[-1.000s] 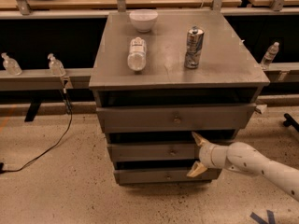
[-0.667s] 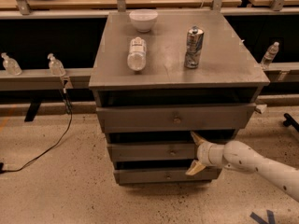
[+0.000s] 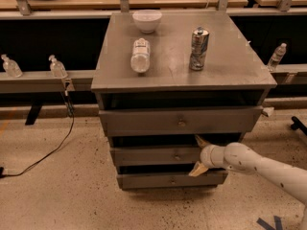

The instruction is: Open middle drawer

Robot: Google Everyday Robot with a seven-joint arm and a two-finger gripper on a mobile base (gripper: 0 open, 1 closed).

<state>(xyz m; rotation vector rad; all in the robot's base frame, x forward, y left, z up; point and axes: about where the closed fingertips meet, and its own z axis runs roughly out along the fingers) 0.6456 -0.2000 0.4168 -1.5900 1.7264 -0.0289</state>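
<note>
The grey cabinet [image 3: 182,66] has three flat drawer fronts. The middle drawer [image 3: 153,156], with its small round knob [image 3: 177,157], sits between the taller top drawer [image 3: 144,121] and the lowest drawer [image 3: 163,180]. My gripper [image 3: 199,155] reaches in from the right on a white arm [image 3: 254,166]. It is open, just right of the knob. One tan fingertip [image 3: 201,140] is above the middle drawer front's top edge and the other below its bottom edge. It holds nothing.
On the cabinet top are a white bowl [image 3: 147,20], a plastic bottle [image 3: 140,55] lying down and an upright can [image 3: 198,49]. A black cable [image 3: 53,150] runs over the floor at left. Small bottles [image 3: 56,67] stand on the rail behind.
My gripper has shifted slightly left along the middle drawer front. The drawers and the things on the cabinet top have not moved.
</note>
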